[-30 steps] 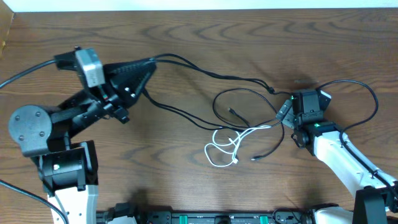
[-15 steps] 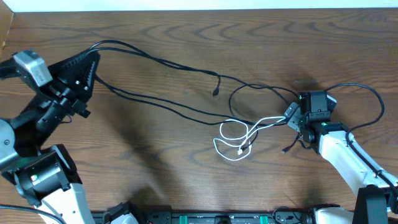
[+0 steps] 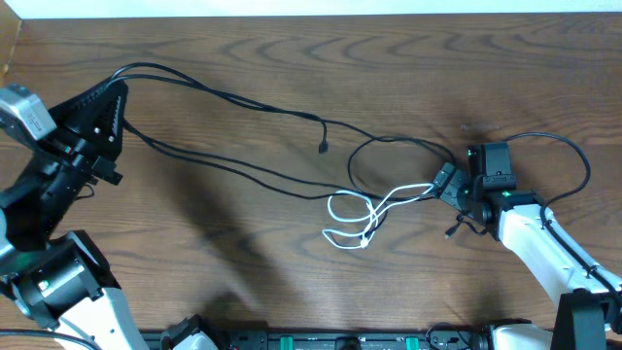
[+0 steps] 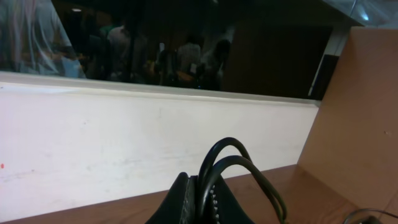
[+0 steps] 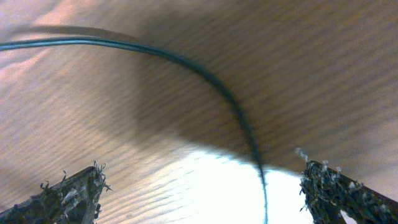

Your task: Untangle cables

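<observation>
Two black cables [image 3: 233, 102] run from my left gripper [image 3: 117, 102] at the far left across the table to a loose loop [image 3: 389, 146] by the right arm. One black plug end [image 3: 322, 148] lies free mid-table. In the left wrist view a black cable loop [image 4: 231, 151] rises from between the shut fingers of my left gripper [image 4: 200, 190]. The white cable [image 3: 352, 220] lies in small loops, and its strands lead to my right gripper [image 3: 440, 185]. My right gripper [image 5: 202, 193] is open close over the wood. A thin black cable [image 5: 186, 62] crosses between its fingers without being pinched.
A thicker black arm cable [image 3: 573, 156] arcs behind the right arm. The table's far edge [image 3: 311, 14] meets a white wall. A cardboard-coloured panel [image 4: 367, 112] stands at the far left corner. Arm bases sit along the near edge.
My left gripper has moved left and toward the far-left corner, dragging the black cables out into long strands. The black loop and white cable shifted slightly. The right gripper has hardly moved.
</observation>
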`<action>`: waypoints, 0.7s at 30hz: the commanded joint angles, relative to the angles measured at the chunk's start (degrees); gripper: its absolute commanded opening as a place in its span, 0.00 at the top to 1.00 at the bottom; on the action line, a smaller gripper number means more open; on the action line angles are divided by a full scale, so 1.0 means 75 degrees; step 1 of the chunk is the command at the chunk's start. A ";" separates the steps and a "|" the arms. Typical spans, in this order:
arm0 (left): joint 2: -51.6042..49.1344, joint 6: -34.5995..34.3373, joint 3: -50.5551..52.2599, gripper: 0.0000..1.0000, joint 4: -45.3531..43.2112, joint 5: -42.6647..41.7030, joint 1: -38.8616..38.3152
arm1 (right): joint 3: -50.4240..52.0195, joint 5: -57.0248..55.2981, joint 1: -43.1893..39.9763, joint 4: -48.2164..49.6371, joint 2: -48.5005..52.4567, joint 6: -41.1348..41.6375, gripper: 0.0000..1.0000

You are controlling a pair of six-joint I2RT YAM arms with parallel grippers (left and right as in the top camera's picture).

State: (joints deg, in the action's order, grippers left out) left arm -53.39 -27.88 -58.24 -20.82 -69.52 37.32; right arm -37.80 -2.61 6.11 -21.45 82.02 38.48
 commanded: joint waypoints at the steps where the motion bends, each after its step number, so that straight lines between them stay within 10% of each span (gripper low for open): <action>1: 0.0079 -0.0061 -0.0265 0.92 -0.0070 0.0478 0.0131 | 0.0006 -0.1186 -0.0125 -0.0090 0.0003 -0.0006 0.01; 21: -0.0213 -0.0035 -0.0265 0.92 0.0210 0.0973 0.0093 | 0.0006 -0.2014 -0.0125 -0.0140 0.0003 -0.0714 0.01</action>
State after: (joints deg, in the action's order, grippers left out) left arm -55.11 -28.14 -58.24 -18.61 -63.40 37.85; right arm -37.80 -17.67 5.69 -22.87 82.02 35.09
